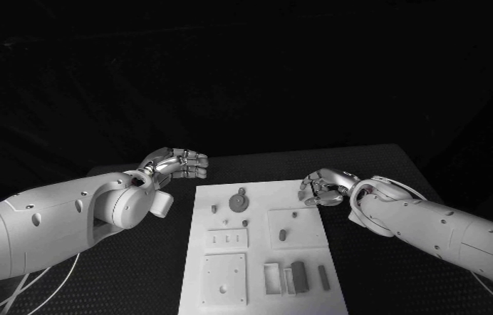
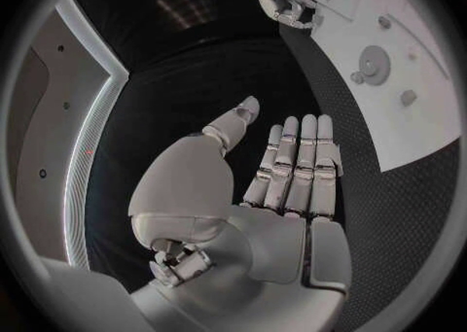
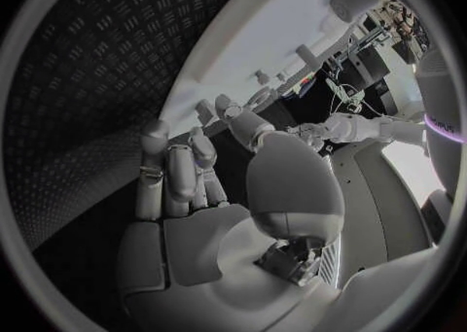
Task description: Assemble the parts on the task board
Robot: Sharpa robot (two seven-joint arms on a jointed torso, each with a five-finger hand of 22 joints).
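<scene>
The white task board [image 1: 308, 308] lies in the middle of the black table. On it I see a round grey disc [image 1: 239, 202], a few small pegs [image 1: 214, 208], an oval piece [image 1: 283, 235] on a raised square plate, and two dark bars [image 1: 299, 276] beside a small frame [image 1: 272, 278] near the front. My left hand [image 1: 174, 164] hovers off the board's far left corner; in the left wrist view its fingers [image 2: 292, 161] lie straight with the thumb apart, holding nothing. My right hand [image 1: 323, 187] hangs over the board's far right corner, fingers [image 3: 170, 169] loosely bent and empty.
An oblong slotted plate and another square plate [image 1: 227, 239] [image 1: 224, 278] sit in the board's left half. Black ribbed table surface [image 1: 411, 286] lies bare on both sides of the board. A white cable [image 1: 41, 279] trails under my left arm.
</scene>
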